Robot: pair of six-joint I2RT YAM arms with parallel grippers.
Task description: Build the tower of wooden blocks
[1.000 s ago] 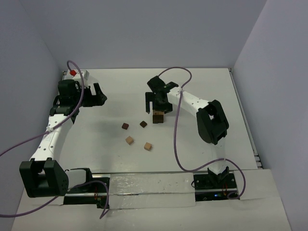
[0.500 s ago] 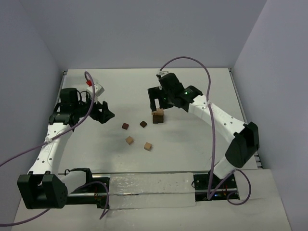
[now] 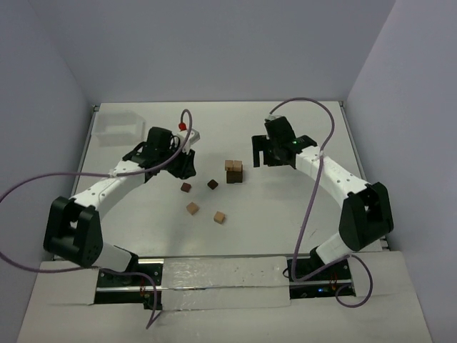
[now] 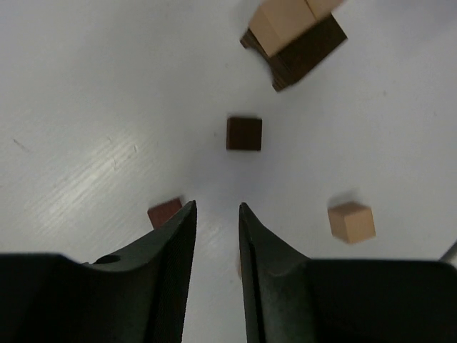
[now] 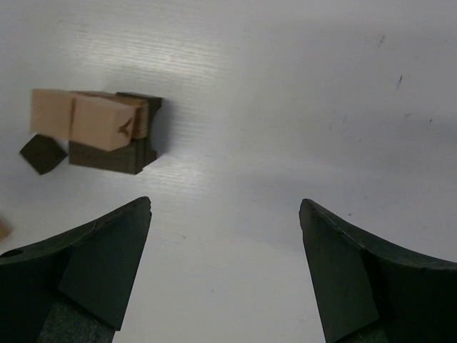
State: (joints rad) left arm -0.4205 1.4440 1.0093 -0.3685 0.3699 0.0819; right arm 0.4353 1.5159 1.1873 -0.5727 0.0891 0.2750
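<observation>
The tower (image 3: 233,171) stands mid-table, tan cubes on dark brown ones; it also shows as the tower (image 4: 296,39) and the tower (image 5: 107,132). Loose wood blocks lie in front of it: a dark brown one (image 3: 213,184), a reddish brown one (image 3: 186,188) and two tan ones (image 3: 192,208), (image 3: 219,216). My left gripper (image 3: 187,164) hovers just behind the reddish block (image 4: 165,212). Its jaws (image 4: 216,207) stand a narrow gap apart with nothing between them. My right gripper (image 3: 268,153) is wide open and empty (image 5: 225,207), to the right of the tower.
A clear plastic container (image 3: 118,127) sits at the back left. The dark block (image 4: 244,133) lies straight ahead of the left fingers, and a tan block (image 4: 351,221) lies to their right. Grey walls close in the table (image 3: 300,207) on three sides.
My left arm swung from the back left to the loose blocks and its jaws narrowed. My right gripper drew back to the right, away from the tower.
</observation>
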